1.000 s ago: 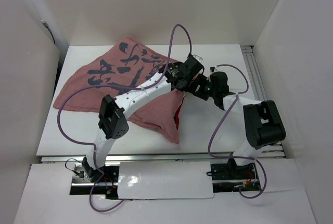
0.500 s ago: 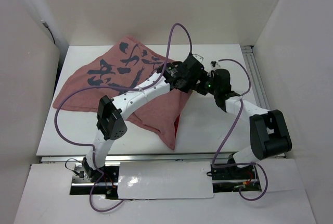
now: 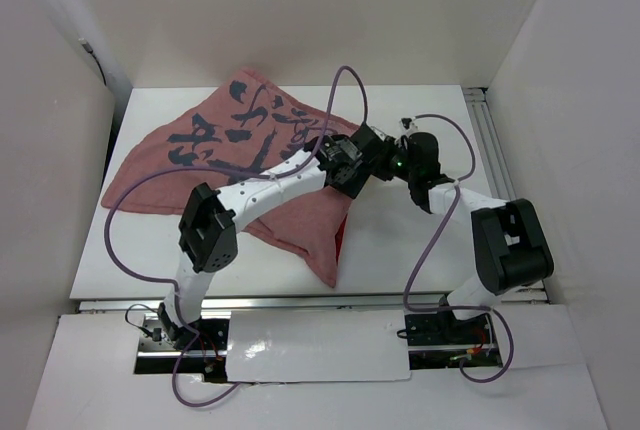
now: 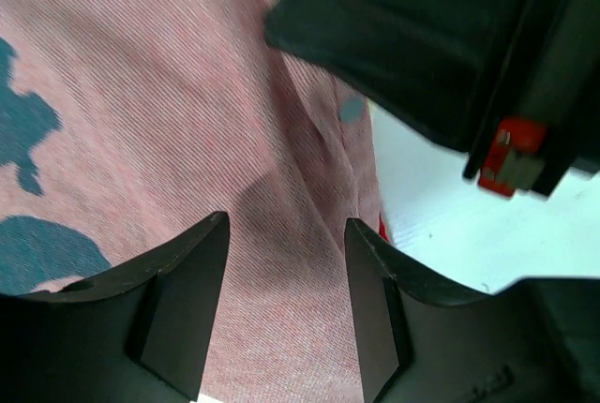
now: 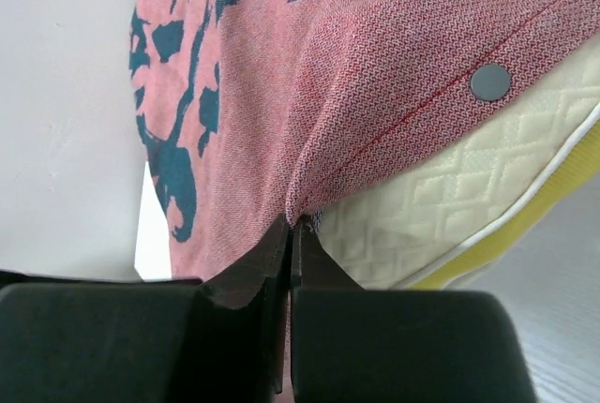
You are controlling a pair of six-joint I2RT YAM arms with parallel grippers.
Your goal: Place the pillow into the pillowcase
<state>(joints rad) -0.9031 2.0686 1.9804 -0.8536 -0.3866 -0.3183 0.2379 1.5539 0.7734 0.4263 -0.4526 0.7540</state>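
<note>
At the 3 o'clock edge of the pillowcase [image 3: 200, 165], the right gripper [image 5: 291, 227] is pinching the hem over the pillow [image 5: 450, 206]; the left gripper [image 4: 286, 244] is standing open alongside.

A robotics lab cell: a white tabletop [image 3: 420, 250] boxed in by white panels [image 3: 300, 10], the left arm [image 3: 265, 185] and right arm [image 3: 510, 245] bolted at its near edge, trailing purple cables [image 3: 408, 280].

We note a white table [image 3: 390, 240] enclosed by white walls [image 3: 250, 20] on three sides. A grooved metal rail [image 3: 488, 115] runs along its right edge.
</note>
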